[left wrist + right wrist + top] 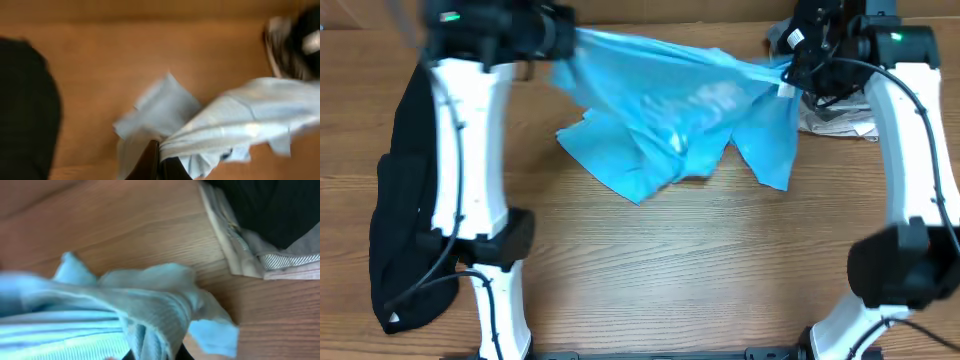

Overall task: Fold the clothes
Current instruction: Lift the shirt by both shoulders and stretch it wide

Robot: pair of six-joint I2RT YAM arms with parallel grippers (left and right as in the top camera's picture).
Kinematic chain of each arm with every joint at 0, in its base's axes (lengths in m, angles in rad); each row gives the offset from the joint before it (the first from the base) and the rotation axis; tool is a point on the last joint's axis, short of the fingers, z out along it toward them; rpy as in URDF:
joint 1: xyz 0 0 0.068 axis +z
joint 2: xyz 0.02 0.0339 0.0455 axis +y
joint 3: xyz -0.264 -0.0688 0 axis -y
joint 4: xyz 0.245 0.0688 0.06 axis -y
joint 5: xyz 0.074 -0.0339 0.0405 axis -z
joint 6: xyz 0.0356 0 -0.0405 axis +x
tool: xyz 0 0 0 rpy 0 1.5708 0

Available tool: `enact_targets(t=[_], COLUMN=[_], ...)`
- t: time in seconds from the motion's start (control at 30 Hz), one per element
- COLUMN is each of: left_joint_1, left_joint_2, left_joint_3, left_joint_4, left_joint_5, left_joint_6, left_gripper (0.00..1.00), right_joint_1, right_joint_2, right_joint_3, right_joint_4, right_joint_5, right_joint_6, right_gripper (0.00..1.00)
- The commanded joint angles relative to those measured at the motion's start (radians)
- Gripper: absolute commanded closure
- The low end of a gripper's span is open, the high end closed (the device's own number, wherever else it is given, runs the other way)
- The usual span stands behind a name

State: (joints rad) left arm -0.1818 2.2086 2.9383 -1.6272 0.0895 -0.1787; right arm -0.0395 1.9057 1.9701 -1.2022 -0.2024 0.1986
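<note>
The light blue T-shirt [675, 110] hangs stretched between my two grippers above the far half of the table, its lower part drooping onto the wood. My left gripper [565, 38] is shut on its left end; the left wrist view shows the cloth [240, 125] bunched in the jaws [162, 160]. My right gripper [788, 68] is shut on its right end, and the right wrist view shows blue fabric [100, 315] gathered at the jaws [155, 352].
A black garment [405, 200] lies along the left edge of the table, beside the left arm. A pile of pale and dark clothes [835, 115] lies at the far right, also in the right wrist view [260, 225].
</note>
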Motion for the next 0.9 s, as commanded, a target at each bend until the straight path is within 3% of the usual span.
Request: enact_targets(t=[0.0,0.3,0.57,0.87], left_joint_1=[0.066,0.088,0.088,0.088], left_joint_2=[-0.019,-0.107,-0.285,-0.542], left_joint_3=[0.140,0.203,0.203,0.203], left_joint_4=[0.009,0.089,0.178,0.174], left_joint_5=[-0.022,-0.023,-0.051,-0.248], left_joint_6=[0.023,0.091,0.127,0.196], left_gripper=[0.96,0.96,0.96,0.96], right_joint_1=[-0.038,-0.078,-0.124,-0.173], right_joint_2=[-0.145,-0.372,-0.605,-0.798], right_joint_3=[0.044,0.047,0.057,0.256], right_joint_4=[-0.023,-0.045,-0.047,-0.176], right_joint_5=[0.026,0.022,0.027,0.082], right_joint_6=[-0.026,-0.063,-0.099,-0.153], right_gripper=[0.96,0.96,0.96,0.96])
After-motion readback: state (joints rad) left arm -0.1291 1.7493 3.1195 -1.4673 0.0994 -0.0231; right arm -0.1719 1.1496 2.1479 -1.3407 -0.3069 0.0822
